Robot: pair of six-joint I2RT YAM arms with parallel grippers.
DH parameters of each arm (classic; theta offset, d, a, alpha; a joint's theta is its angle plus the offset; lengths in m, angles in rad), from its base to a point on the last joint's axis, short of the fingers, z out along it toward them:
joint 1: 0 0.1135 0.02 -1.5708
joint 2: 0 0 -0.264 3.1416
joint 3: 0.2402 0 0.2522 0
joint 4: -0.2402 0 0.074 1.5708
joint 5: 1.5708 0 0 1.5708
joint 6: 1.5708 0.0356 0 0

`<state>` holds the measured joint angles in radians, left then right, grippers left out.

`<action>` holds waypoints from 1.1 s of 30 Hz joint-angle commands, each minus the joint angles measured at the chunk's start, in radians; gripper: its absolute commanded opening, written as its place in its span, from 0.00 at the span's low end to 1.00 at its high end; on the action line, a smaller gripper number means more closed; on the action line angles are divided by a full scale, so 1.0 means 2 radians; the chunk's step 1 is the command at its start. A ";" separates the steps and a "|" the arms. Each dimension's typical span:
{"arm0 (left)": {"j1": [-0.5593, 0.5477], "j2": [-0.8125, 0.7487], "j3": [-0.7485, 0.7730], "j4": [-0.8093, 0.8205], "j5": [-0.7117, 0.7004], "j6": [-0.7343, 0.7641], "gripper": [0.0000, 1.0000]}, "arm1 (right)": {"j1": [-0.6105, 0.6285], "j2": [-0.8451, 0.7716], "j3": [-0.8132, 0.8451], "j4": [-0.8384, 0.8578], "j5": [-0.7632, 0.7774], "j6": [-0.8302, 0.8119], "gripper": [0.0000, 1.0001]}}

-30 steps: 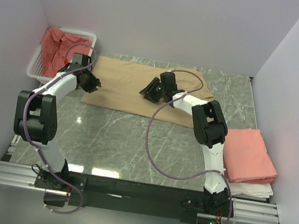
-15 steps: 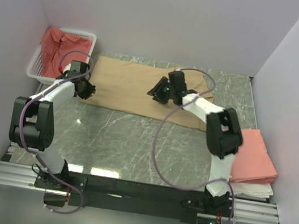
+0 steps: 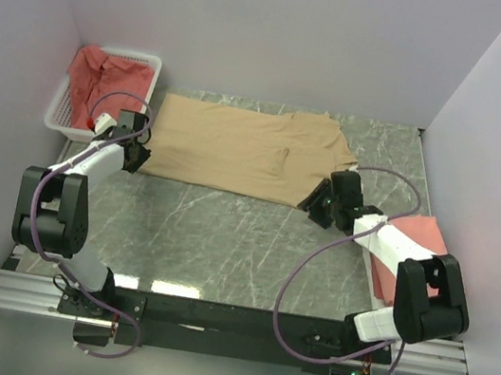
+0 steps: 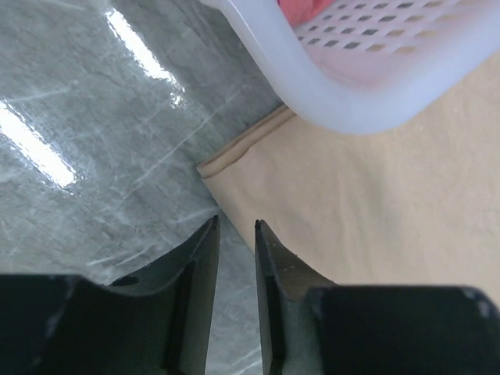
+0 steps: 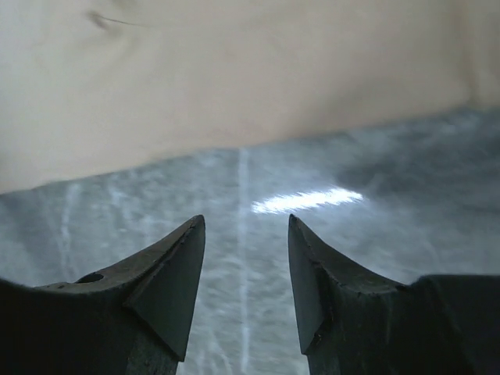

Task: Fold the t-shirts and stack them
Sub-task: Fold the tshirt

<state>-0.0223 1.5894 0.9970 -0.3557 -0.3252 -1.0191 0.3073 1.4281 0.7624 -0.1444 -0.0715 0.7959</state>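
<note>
Tan t-shirt [image 3: 228, 150]: matt, soft cloth. Bench [image 3: 222, 241]: glossy grey marbled surface with glare streaks. Far-left basket [image 4: 367, 113]: smooth white perforated plastic.

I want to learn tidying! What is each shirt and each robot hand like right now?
tan t-shirt: laid flat, folded in half.
red t-shirts: crumpled in the basket.
pink t-shirt: folded, on the right.
left gripper: jaws slightly apart, empty.
right gripper: jaws open, empty.

basket [image 4: 359, 117] blocks beyond left end effector [image 4: 234, 225]
</note>
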 commanded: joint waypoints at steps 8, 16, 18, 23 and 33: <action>-0.013 0.034 0.008 0.012 -0.047 -0.020 0.39 | -0.038 -0.070 -0.051 0.001 0.017 -0.025 0.54; -0.013 0.060 0.017 0.017 -0.058 -0.027 0.41 | -0.055 -0.090 -0.064 -0.005 0.014 -0.035 0.54; -0.013 0.064 0.018 0.024 -0.054 -0.025 0.41 | -0.057 -0.094 -0.067 -0.005 0.014 -0.037 0.54; -0.013 0.081 0.021 0.036 -0.046 -0.025 0.41 | -0.069 -0.107 -0.077 -0.008 0.020 -0.040 0.55; -0.013 0.074 0.005 0.062 -0.050 -0.020 0.06 | -0.097 -0.126 -0.087 -0.017 0.035 -0.041 0.55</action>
<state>-0.0456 1.7535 1.0103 -0.2707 -0.4088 -1.0630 0.1314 1.2030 0.5922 -0.1791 -0.0319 0.7296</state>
